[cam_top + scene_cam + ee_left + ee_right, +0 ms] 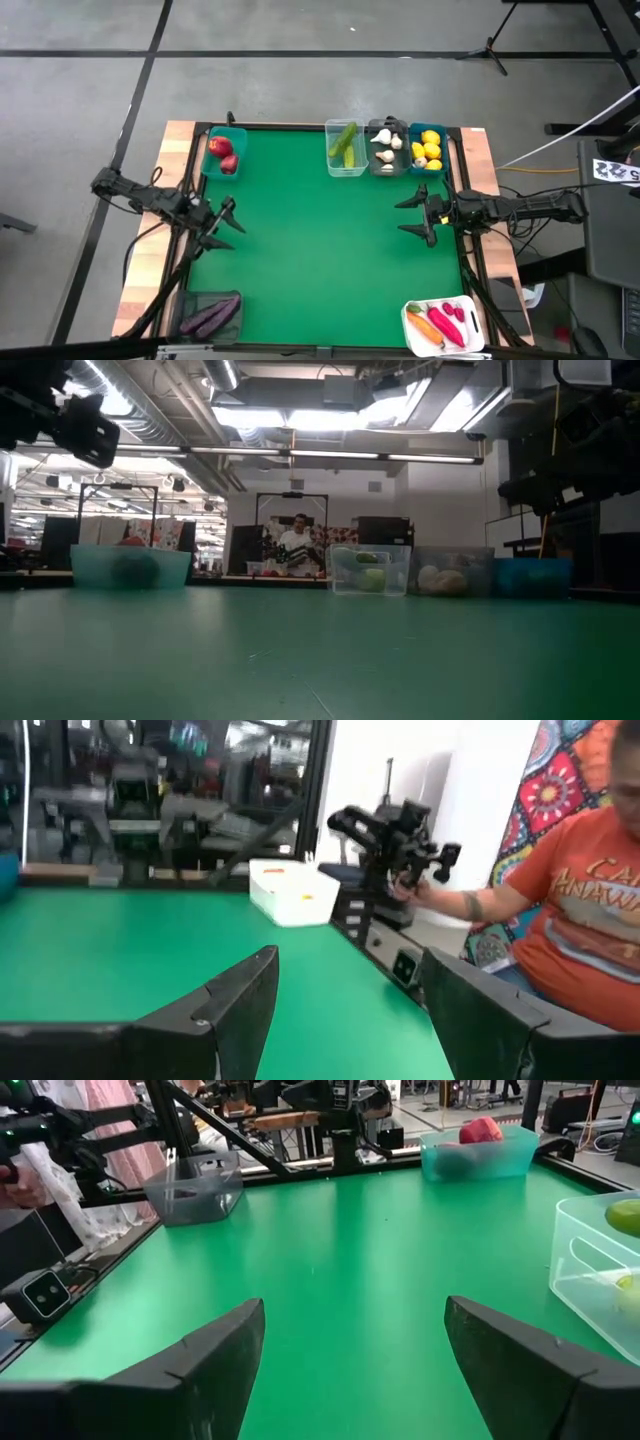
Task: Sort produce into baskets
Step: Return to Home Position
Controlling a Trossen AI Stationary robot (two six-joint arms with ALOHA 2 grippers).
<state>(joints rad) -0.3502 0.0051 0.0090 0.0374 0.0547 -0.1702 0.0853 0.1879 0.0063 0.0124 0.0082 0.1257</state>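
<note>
My fingers are spread wide and hold nothing on either side. My left gripper (227,226) hangs at the left edge of the green mat (320,250) and my right gripper (410,216) at the right edge. Only from above do I see all the produce binned. The apples (222,152), cucumbers (345,143), garlic (385,150) and lemons (430,150) sit along the far edge. The eggplants (210,317), and the carrot (424,327) with the peppers (452,322), are at the near corners. My left wrist view adds a person (590,900) in an orange shirt beyond the white bin (293,895).

Left gripper (228,226) and right gripper (405,217) both hover spread wide, empty.
</note>
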